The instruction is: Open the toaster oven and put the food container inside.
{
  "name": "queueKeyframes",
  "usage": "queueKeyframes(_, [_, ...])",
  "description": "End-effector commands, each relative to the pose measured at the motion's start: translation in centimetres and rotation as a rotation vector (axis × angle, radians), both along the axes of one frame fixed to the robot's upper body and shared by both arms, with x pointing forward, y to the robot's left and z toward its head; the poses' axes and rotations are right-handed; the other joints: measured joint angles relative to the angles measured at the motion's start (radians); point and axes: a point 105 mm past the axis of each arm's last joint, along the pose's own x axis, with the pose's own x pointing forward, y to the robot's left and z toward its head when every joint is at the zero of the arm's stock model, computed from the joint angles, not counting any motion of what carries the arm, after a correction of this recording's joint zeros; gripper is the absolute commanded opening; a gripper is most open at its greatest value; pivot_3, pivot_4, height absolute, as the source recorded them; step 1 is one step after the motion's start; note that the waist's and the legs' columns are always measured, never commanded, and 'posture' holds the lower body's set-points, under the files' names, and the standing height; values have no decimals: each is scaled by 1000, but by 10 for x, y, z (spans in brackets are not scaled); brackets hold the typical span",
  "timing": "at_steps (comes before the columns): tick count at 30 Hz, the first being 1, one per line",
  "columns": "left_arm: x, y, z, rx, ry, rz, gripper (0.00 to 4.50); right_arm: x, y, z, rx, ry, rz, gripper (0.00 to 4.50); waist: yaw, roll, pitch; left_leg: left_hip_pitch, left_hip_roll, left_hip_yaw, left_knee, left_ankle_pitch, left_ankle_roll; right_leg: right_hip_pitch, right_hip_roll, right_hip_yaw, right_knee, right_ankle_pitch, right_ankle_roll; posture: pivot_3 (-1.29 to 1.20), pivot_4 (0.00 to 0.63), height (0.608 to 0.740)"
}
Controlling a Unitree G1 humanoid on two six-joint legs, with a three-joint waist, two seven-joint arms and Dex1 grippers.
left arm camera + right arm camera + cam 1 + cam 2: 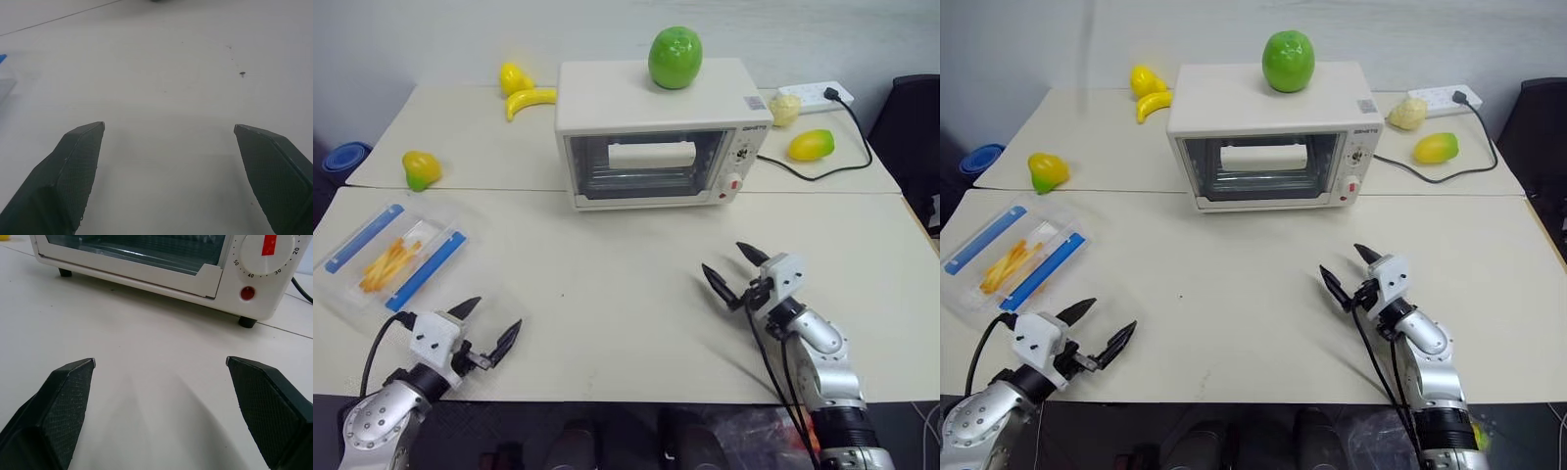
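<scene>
Cream-white toaster oven [656, 132] sits near the far middle of a pale tabletop [617, 294], with its glass door shut and its white bar handle [652, 154] lying across the upper part of the door. Knobs and a red button [735, 182] line the panel on its right side. A green toy apple [675, 57] rests on the oven's roof.

The food container [396, 253] lies flat on the tabletop at the near left, well apart from the oven. It is a clear rectangular box with two blue clips along its long sides and yellow-orange sticks inside.

The left gripper [491, 326] hovers low over the tabletop just nearer than the container, to its right, with its black jaws spread wide and nothing between them. The right gripper [736, 270] hangs above the tabletop at the near right, in front of the oven's right end but well short of it. Its jaws are also spread wide and empty. In the right wrist view the oven's lower door edge, a dial and the red button face the gripper across bare tabletop.

Toy fruit is scattered at the back: a yellow banana [530, 100] and a yellow fruit [515, 76] left of the oven, a yellow-green mango [421, 168] further left, and another mango [811, 145] at the right. A white power strip [815, 95] lies at the far right, with a black cable [842, 157] looping from it across the tabletop.
</scene>
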Motion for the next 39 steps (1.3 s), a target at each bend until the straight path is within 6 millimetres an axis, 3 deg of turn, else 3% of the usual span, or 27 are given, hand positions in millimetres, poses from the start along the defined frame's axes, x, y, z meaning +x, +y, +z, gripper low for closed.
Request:
queueKeyframes(1, [4,-4,19,-47,-38,-23,4500,-2,6,23,41,-49,88,4478,0,0,0,0,0,0,0,0,0,0,0,0,0,0,0,0,150,740])
queueKeyframes(4, [9,-15,45,-248,-15,-159,4500,-4,14,53,66,-75,217,4478,0,0,0,0,0,0,1,0,0,0,0,0,1,0,0,0,150,740])
queueKeyframes(7, [18,-20,80,-313,-76,-279,4500,1,20,78,57,-67,312,4478,1,1,1,0,0,-1,2,0,0,0,-1,0,2,0,0,0,150,740])
queueKeyframes(11, [25,-41,117,-284,-106,-460,4500,16,26,102,7,-56,365,4478,0,1,1,-1,0,-3,1,0,-1,0,0,-2,1,0,0,0,150,740])
queueKeyframes(14, [30,-53,133,-292,-123,-533,4500,28,30,115,35,-67,362,4478,-2,1,1,-2,0,-2,1,1,-1,-1,0,-2,1,0,0,0,150,740])
queueKeyframes(21, [36,-69,142,-302,-151,-592,4500,39,54,129,49,-101,414,4478,-13,1,1,-4,0,-2,1,1,-1,-1,1,-3,2,0,0,0,150,740])
queueKeyframes(29, [45,-72,141,-299,-181,-555,4500,40,80,144,81,-144,499,4478,-22,1,1,-3,0,-2,2,2,-3,-2,1,-2,3,0,0,0,150,740])
queueKeyframes(37, [55,-65,145,-331,-202,-504,4500,9,96,124,-24,-114,637,4478,-24,1,1,-4,1,-2,0,2,-2,-3,1,-2,3,0,0,0,150,740])
queueKeyframes(39, [59,-60,153,-360,-232,-490,4124,-2,94,106,-101,-97,664,4500,-23,1,1,-4,1,-2,0,2,-3,-3,2,-2,3,0,0,0,150,740])
